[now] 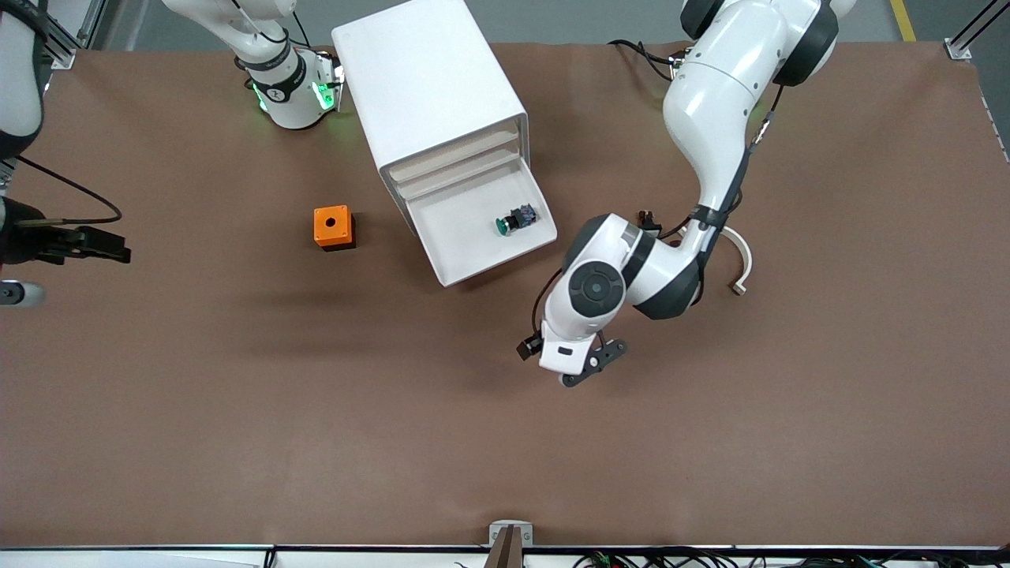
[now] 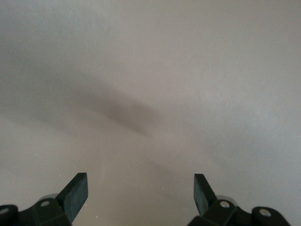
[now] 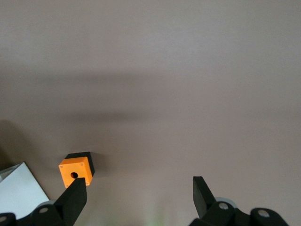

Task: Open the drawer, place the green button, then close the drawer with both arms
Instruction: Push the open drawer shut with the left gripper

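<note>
Button (image 1: 516,219) lies in the pulled-out drawer (image 1: 481,237) at cabinet's (image 1: 430,87) foot; left gripper (image 1: 588,371), fingers spread and empty, hovers over bare counter (image 1: 316,410) at drawer's 5 o'clock; right gripper (image 1: 95,243), fingers spread, moves; best push the front squarely, slowly.

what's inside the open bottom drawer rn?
Only the green-capped button, lying on its side on the tray floor of the drawer, toward the left arm's end. The tray's inner end, under the cabinet, is covered and can't be checked.
</note>
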`<state>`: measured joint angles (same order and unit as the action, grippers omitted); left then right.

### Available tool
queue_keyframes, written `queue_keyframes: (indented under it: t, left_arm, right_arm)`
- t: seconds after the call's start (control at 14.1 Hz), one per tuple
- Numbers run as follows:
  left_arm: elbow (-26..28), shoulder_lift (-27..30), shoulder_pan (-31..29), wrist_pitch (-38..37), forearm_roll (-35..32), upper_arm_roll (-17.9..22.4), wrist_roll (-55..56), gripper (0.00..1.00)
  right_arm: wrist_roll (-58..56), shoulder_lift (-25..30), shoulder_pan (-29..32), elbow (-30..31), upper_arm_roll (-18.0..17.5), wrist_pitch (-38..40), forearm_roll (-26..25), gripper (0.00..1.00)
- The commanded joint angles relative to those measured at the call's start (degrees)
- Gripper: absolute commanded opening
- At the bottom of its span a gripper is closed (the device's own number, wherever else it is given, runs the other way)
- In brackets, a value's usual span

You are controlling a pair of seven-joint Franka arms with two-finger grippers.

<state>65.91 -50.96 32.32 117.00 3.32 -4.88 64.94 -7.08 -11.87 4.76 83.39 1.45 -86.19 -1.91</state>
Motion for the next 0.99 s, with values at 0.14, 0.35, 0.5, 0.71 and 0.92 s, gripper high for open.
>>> queue_keyframes:
  t: [0.14, 0.35, 0.5, 0.71, 0.92]
  left_arm:
    - [6.85, 3.23, 5.72, -0.11, -1.65, 0.58, 3.17, 0.99]
    - [7.3, 3.32, 8.54, -0.19, -1.65, 0.4, 4.66, 0.99]
    - [7.3, 3.41, 9.86, -0.28, -1.48, -0.47, 5.1, 0.99]
    - [8.0, 3.76, 10.04, -2.03, -1.48, -3.8, 6.51, 0.99]
    - [8.18, 3.76, 10.04, -2.65, -1.39, -6.44, 7.91, 0.99]
  right_arm:
    - [-0.57, 0.18, 2.01, -0.43, -1.19, 0.84, -0.38, 1.0]
    - [0.22, 0.18, 1.75, -0.51, -1.28, 0.76, -0.11, 1.0]
    - [0.14, 0.01, 1.48, -2.08, -1.36, 0.32, -0.38, 1.0]
    - [-0.13, 0.01, 1.74, -5.78, -1.36, 1.11, 0.15, 1.0]
    - [-0.21, 0.88, 2.01, -5.53, -1.28, 2.94, 0.5, 1.0]
